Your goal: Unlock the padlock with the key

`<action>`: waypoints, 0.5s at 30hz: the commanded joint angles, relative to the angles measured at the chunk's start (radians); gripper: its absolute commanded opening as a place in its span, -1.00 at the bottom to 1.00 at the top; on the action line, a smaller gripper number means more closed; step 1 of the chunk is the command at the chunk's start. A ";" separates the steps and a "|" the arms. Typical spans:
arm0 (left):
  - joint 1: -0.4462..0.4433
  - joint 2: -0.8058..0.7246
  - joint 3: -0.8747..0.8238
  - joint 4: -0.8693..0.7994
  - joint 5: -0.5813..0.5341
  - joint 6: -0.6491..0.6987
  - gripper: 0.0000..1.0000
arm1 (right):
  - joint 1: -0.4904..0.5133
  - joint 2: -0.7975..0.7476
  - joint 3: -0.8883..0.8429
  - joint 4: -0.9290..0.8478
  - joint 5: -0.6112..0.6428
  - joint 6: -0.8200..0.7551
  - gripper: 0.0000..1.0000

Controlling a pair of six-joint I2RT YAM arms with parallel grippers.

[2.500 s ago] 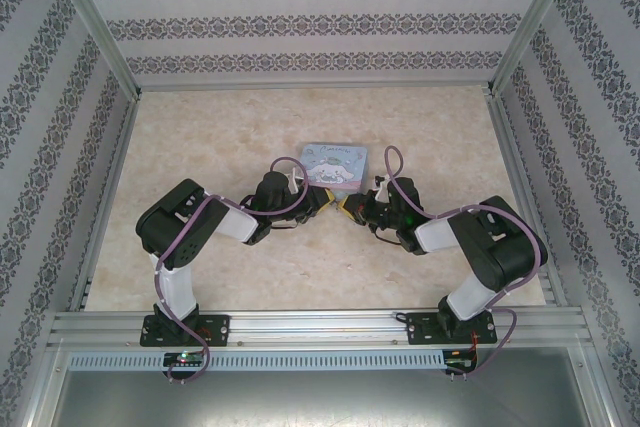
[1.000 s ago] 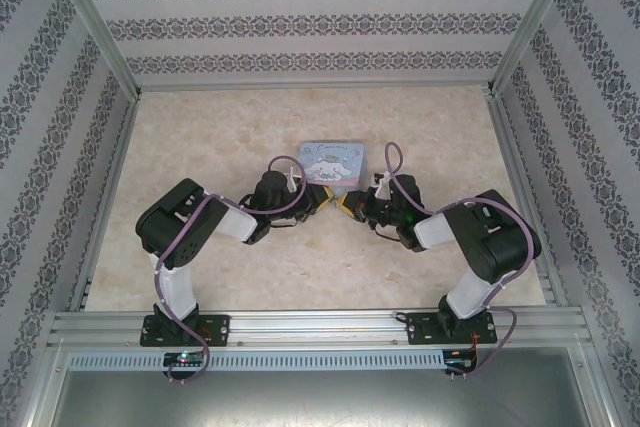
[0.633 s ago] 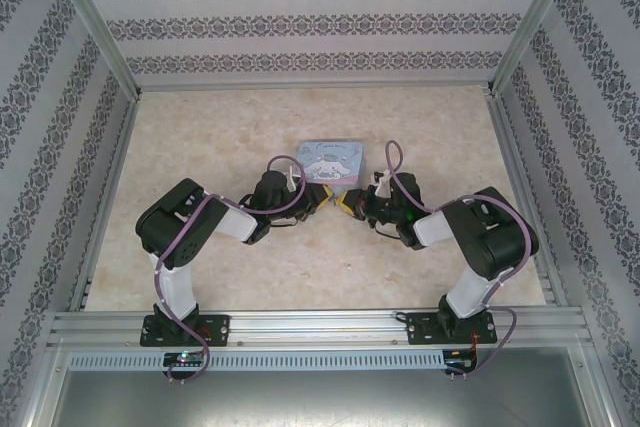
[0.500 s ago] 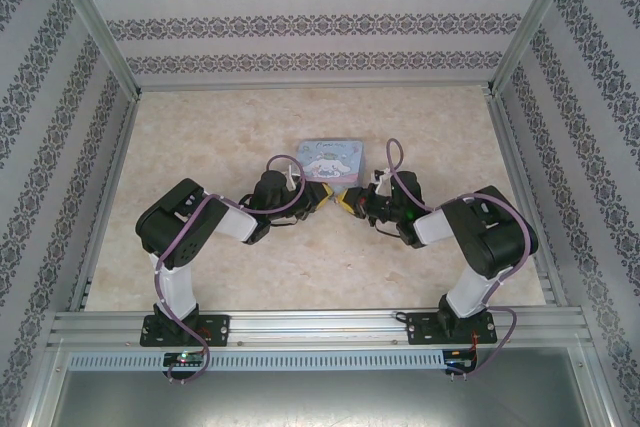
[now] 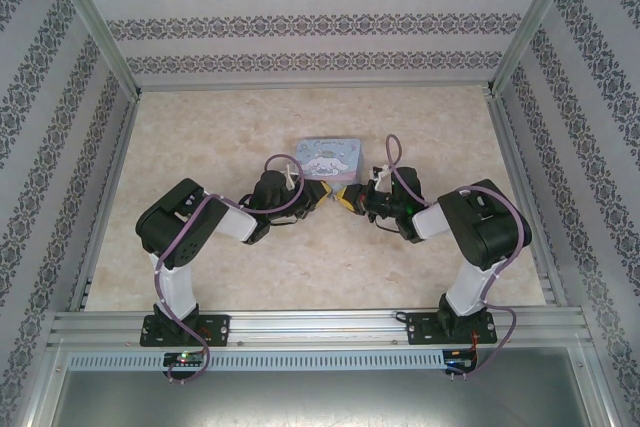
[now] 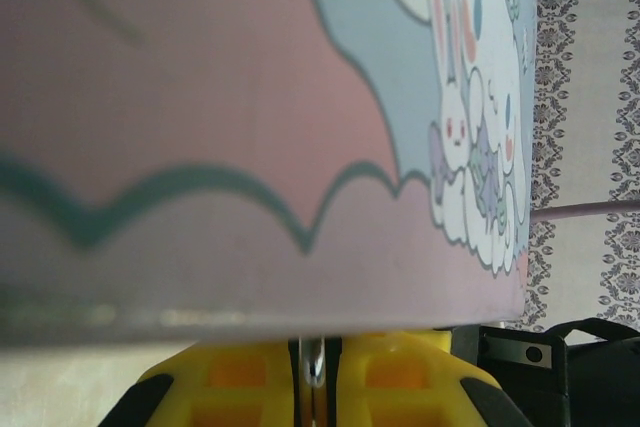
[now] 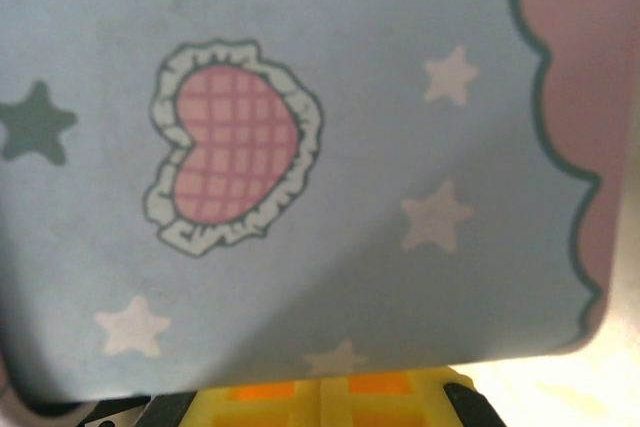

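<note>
**Fingertips Meet at the Tin's Near Edge**

A thin, bright metal strip [image 6: 313, 365] stands pinched between the yellow fingers [image 6: 250, 397] of the left gripper [image 6: 313, 387], just under the near edge of the cartoon tin [image 6: 250, 127]. Whether it belongs to the padlock or the key I cannot tell (too little of it shows).

From above, the left gripper and the right gripper [image 5: 346, 198] meet tip to tip near the middle of the table [image 5: 200, 127], close against the tin's near side. Anything held there is too small to make out. The right gripper's yellow fingers [image 7: 260, 402] are pressed together with no gap. The lower edge of the wrist view cuts them off, so I cannot tell whether they grip anything.

Beyond the tin, cream marbled table runs bare to the far edge and both far corners. The bent left arm [image 5: 190, 227] and right arm [image 5: 480, 232] take up the near half. Aluminium rails [image 5: 300, 327] line the near edge. Patterned wallpaper [image 5: 320, 22] closes in three sides. Both wrist views sit so close to the tin that its print fills most of the picture.
</note>
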 commanded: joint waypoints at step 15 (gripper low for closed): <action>-0.032 -0.035 -0.003 0.220 0.122 -0.070 -1.00 | -0.057 0.084 0.081 0.071 -0.071 -0.021 -1.00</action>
